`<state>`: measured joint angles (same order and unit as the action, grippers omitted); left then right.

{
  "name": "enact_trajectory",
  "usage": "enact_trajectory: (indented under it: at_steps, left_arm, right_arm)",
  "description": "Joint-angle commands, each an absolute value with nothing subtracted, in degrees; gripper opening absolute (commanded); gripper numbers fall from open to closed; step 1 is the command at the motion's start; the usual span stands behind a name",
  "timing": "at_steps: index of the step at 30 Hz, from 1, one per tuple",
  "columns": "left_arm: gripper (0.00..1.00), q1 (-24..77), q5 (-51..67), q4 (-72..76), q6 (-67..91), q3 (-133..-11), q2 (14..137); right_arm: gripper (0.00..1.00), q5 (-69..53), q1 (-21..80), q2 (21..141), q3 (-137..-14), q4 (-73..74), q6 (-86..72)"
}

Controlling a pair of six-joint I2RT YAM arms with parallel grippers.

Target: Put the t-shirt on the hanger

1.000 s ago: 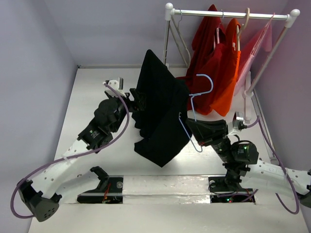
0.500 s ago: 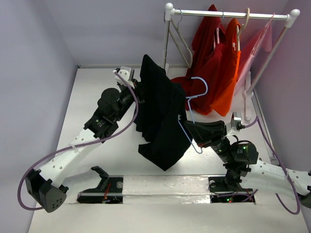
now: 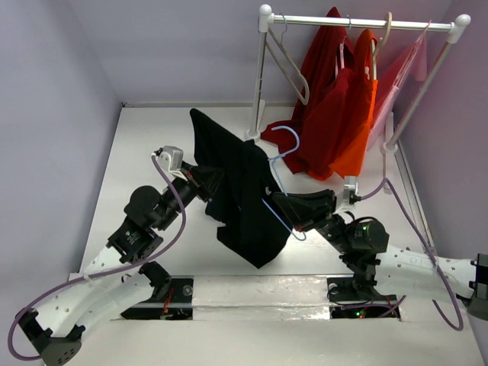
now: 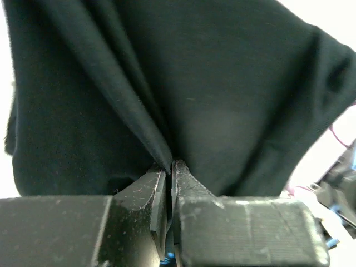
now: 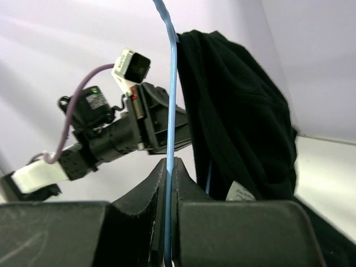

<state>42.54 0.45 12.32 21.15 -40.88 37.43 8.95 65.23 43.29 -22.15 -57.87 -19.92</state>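
The black t-shirt (image 3: pixel 244 194) hangs in mid-air over the table, draped on the light-blue wire hanger (image 3: pixel 284 146), whose hook pokes out at its upper right. My left gripper (image 3: pixel 217 183) is shut on a fold of the t-shirt (image 4: pixel 183 94) at its left side, the fabric pinched between the fingertips (image 4: pixel 168 167). My right gripper (image 3: pixel 280 204) is shut on the hanger wire (image 5: pixel 171 94), which runs straight up between its jaws, with the t-shirt (image 5: pixel 239 111) hanging just to the right of the wire.
A white clothes rail (image 3: pixel 358 21) stands at the back right with red (image 3: pixel 324 91), orange (image 3: pixel 362 114) and pink (image 3: pixel 404 72) garments and a beige hanger (image 3: pixel 286 65) on it. Purple walls close in on the left and right.
My left gripper has shut on the t-shirt's left side. The right arm has swung the hanger and t-shirt leftward and lower.
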Motion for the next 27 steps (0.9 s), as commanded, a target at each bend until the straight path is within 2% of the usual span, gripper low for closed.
enact_trajectory:
  at_steps: [1, 6, 11, 15, 20, 23, 27]
  left_arm:
    - [0.00, 44.03, 6.33, 11.17, 25.83, -38.59, 35.34]
    - [0.00, 44.56, 7.37, 7.57, 26.63, -35.08, 31.21]
    - [0.00, 45.09, 13.79, 10.10, 26.89, -34.36, 32.86]
    - [0.00, 50.17, 12.05, 9.33, 25.67, -37.17, 35.68]
    - [0.00, 54.57, 7.04, 5.72, 24.52, -37.80, 35.16]
    - [0.00, 55.11, 3.35, 3.87, 25.66, -35.34, 32.53]
    - [0.00, 55.11, 2.37, 3.25, 27.42, -32.08, 29.26]
  right_arm:
    - [0.00, 10.81, 64.86, 45.43, -27.68, -71.18, -15.65]
    - [0.00, 9.93, 65.39, 43.60, -28.04, -72.77, -14.59]
    - [0.00, 11.33, 65.39, 42.79, -29.79, -68.65, -12.83]
    - [0.00, 13.00, 65.39, 54.36, -39.51, -59.98, -11.78]
    - [0.00, 20.37, 65.39, 62.40, -47.37, -54.58, -5.55]
    - [0.00, 22.41, 65.39, 58.20, -44.40, -58.70, -2.99]
    - [0.00, 23.64, 65.92, 46.61, -39.21, -62.75, -0.70]
